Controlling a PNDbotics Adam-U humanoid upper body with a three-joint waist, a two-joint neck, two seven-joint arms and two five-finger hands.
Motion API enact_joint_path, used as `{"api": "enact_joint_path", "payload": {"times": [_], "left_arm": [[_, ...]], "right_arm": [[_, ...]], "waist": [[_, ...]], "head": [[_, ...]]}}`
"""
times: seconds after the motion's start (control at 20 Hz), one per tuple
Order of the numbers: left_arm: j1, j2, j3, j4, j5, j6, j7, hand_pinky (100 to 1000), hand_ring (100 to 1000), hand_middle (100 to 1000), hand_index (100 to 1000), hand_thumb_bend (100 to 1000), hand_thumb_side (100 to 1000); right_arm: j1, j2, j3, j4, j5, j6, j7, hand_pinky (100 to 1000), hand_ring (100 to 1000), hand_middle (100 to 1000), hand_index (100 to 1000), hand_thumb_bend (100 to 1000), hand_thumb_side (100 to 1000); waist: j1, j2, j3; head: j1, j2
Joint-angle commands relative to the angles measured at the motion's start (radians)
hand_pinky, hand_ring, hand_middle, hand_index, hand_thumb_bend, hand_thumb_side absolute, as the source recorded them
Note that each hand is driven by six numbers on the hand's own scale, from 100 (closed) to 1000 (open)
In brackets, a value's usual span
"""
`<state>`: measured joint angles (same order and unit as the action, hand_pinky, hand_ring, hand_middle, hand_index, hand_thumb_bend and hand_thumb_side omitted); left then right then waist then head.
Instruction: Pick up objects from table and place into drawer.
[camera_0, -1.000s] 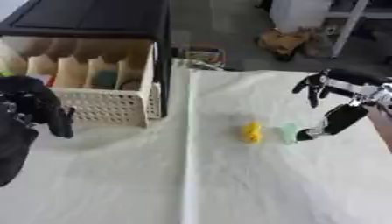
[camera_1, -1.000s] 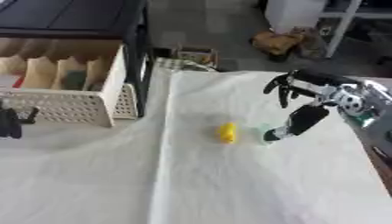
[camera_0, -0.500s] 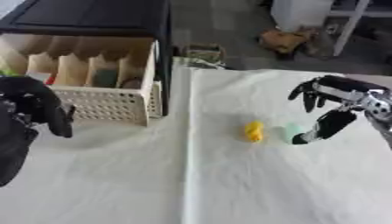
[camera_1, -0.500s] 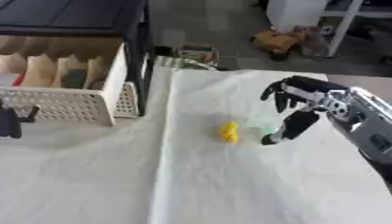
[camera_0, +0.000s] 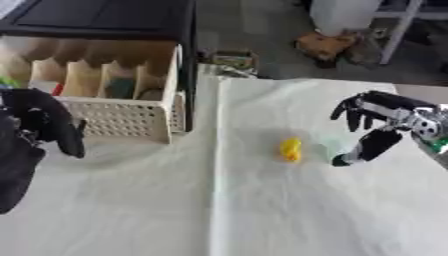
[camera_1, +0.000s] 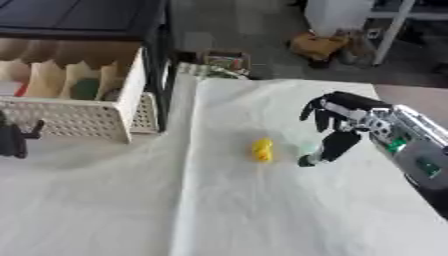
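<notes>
We see the right hand (camera_1: 337, 120) over the white cloth-covered table (camera_1: 262, 210), coming in from the right edge. Its fingers (camera_1: 315, 111) are curled downward in a loose claw and its thumb (camera_1: 325, 149) points down, tip above the cloth; nothing is held between them. Just below the fingers, between them and the thumb, lies a pale green object (camera_1: 304, 143), faint against the cloth; we cannot tell whether the thumb touches it. A little further to the hand's left lies a small yellow object (camera_1: 262, 149), apart from the hand and from the green one.

Well off to the hand's left, at the table's far-left side, the beige perforated drawer (camera_0: 122, 117) stands pulled out of a black cabinet (camera_0: 114, 17). Dividers split it into narrow compartments, and we can make out something dark green and something red inside, too blurred to name.

In front of the drawer's left part we see the left hand (camera_0: 44, 122), black, with its fingers curled down and holding nothing, near the left edge of the left eye view.
</notes>
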<state>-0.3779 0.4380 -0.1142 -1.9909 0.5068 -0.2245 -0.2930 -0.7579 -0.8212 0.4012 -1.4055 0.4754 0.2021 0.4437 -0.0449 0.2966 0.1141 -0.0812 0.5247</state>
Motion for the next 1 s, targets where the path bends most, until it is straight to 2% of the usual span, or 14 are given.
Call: {"api": "enact_joint_path", "payload": {"times": [0.05, 1.0], "left_arm": [[-0.008, 0.005, 0.006, -0.009, -0.003, 0.002, 0.000, 428, 436, 567, 740, 100, 529], [-0.008, -0.011, 0.004, -0.009, -0.020, 0.006, -0.009, 427, 437, 567, 737, 100, 524]], "right_arm": [[-0.010, -0.018, -0.014, 0.015, 0.011, 0.002, -0.011, 567, 626, 443, 764, 673, 261], [-0.012, 0.022, -0.028, 0.111, 0.023, 0.006, -0.037, 529, 613, 458, 731, 645, 274]], "waist": [[0.002, -0.016, 0.001], [0.000, -0.003, 0.017]], "head": [[-0.001, -0.005], [-0.013, -0.005]]}}
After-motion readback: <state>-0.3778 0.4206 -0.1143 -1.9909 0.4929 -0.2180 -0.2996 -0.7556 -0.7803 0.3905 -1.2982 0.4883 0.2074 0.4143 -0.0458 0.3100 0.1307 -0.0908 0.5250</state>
